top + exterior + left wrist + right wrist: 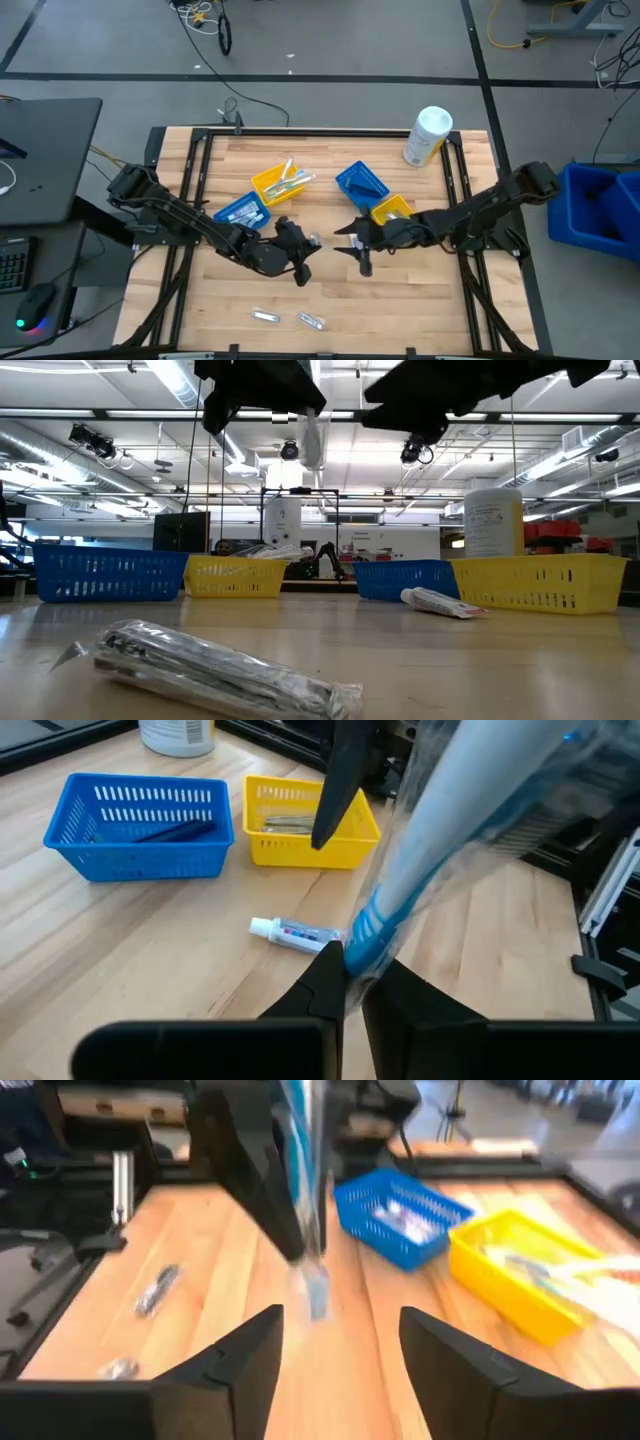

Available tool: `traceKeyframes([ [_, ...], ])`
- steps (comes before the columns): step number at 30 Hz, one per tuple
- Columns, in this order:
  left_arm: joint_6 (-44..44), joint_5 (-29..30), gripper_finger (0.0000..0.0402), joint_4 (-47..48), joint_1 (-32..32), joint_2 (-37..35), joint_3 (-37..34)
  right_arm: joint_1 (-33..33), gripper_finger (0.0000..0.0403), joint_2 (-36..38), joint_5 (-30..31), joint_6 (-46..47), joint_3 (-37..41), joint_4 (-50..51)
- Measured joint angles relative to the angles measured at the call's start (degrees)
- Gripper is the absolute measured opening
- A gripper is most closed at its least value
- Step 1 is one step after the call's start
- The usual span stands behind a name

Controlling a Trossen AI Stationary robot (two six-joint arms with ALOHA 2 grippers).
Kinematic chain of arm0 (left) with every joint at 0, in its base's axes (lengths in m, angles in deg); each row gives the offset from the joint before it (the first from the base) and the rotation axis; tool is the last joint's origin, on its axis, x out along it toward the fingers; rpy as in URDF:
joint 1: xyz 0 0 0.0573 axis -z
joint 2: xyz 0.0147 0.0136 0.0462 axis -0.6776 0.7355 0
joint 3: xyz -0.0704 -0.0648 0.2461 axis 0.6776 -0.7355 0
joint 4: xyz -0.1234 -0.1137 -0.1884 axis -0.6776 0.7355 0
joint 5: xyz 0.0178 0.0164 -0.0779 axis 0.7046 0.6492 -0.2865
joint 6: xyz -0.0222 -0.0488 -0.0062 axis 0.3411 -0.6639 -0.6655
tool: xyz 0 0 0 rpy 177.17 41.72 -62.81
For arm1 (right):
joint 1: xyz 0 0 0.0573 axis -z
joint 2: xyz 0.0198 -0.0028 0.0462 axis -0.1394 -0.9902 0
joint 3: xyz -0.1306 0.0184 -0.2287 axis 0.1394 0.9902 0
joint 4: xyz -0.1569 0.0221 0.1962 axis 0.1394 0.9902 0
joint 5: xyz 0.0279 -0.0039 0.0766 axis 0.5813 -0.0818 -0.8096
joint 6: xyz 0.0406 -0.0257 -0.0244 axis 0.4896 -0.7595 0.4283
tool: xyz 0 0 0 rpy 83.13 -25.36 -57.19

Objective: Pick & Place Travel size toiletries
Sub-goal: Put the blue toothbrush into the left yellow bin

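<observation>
Handover step, mid-counter: my left gripper pinches a wrapped light-blue toothbrush held in the air, my right gripper stands wide just beside it, empty; next I judge a carry to a bin.

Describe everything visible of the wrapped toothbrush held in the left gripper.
The toothbrush is slim, white with a light-blue section near the gripped end, sealed in a clear, shiny plastic wrapper. The left gripper is shut on that blue end, and the brush sticks out past the fingers, off the table. The right gripper faces it with fingers open, not touching it. A small toothpaste tube lies on the wood below.
</observation>
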Motion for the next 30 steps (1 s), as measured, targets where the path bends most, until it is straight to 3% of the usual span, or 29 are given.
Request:
traceKeyframes([
  [6, -2.4, 2.3, 0.0027, 3.2, 0.0, 0.0, 0.0, 0.0, 0.022, 6.2, 0.0, 3.3, 0.0, 14.8],
  [14, -6.5, 4.2, 0.002, 8.0, 0.0, -0.2, 0.0, -1.5, 0.0204, 10.8, -0.2, 10.6, 0.0, 28.7],
  [21, -5.6, 4.8, 0.0028, 10.9, -1.4, -1.9, 1.5, -4.8, 0.0192, 11.3, -2.3, 16.6, 0.0, 33.2],
  [30, -3.9, 4.2, 0.0024, 31.0, -8.0, -2.5, 9.2, -9.8, 0.0181, 11.2, -4.7, 22.4, 0.4, 33.2],
])
